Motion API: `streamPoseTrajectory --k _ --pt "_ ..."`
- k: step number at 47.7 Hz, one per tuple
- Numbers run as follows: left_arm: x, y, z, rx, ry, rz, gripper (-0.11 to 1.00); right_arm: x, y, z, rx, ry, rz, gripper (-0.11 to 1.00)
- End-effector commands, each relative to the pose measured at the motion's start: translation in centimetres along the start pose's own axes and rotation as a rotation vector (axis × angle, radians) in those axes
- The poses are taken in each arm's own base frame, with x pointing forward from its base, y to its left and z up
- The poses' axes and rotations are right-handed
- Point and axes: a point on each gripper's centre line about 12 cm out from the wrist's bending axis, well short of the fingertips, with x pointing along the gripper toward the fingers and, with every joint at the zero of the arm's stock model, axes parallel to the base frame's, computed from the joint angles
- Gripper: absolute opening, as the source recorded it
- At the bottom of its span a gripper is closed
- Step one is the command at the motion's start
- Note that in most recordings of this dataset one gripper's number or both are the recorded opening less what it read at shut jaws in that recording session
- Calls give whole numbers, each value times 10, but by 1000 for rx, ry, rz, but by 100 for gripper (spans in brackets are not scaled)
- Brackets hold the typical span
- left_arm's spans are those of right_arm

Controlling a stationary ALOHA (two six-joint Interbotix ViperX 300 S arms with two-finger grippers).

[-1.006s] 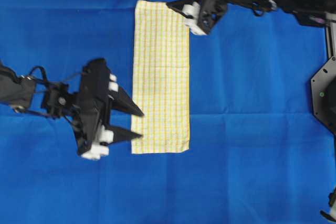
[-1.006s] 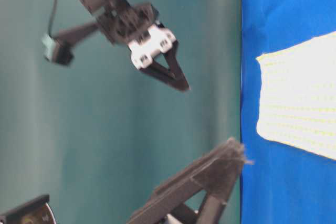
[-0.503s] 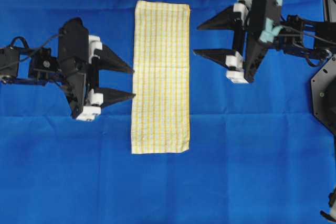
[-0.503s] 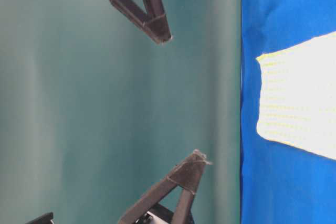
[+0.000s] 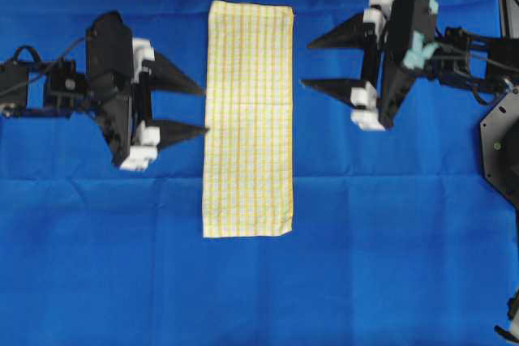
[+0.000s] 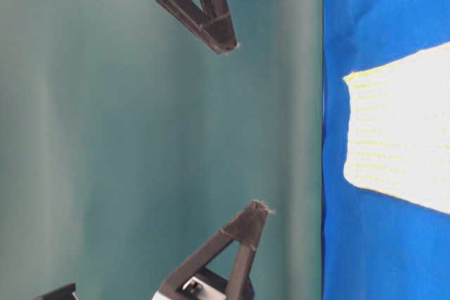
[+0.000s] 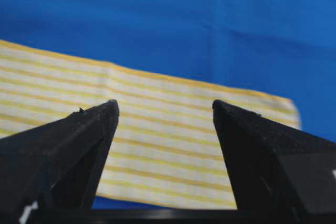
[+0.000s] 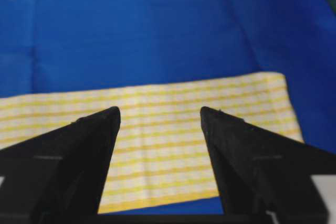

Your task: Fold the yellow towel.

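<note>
- Blue cloth point(image 5: 389, 265) covers the whole work surface, with faint crease lines running across it.
- Left gripper point(image 5: 199, 106) sits left of the towel, its fingers point(image 5: 174, 79) spread wide and holding nothing; the lower tip lines up with the towel's left edge in the overhead view, but contact cannot be told.
- Left wrist view: both black fingers frame the towel's striped surface, with blue cloth beyond it; nothing lies between them.
- Yellow towel point(image 5: 248, 119) lies flat in the middle of the blue cloth as a long narrow strip, running top to bottom in the overhead view, with a faint crease across it about midway.
- Towel edges look straight and all four corners lie down flat.
- Right gripper point(image 5: 305, 62) is right of the towel, fingers pointing toward it, wide apart and empty; the tips stand clear of the towel's right edge.
- Right wrist view: towel's short end and corner show past the fingers point(image 8: 79, 156).
- Table-level view: both pairs of fingers appear as black wedges against a green backdrop point(image 6: 105, 138), apart from the blue cloth.
</note>
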Motion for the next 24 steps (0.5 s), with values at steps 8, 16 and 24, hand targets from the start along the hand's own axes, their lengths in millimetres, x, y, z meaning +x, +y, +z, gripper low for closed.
streamPoseTrajectory --k 8,16,24 --pt "2 50 21 44 -55 134 78 17 -37 12 49 -8 -107 77" --pt "10 82 22 29 -66 215 86 35 -64 6 91 30 -177 77" --pt "26 112 10 4 -45 279 87 54 -89 -12 140 95 -238 78"
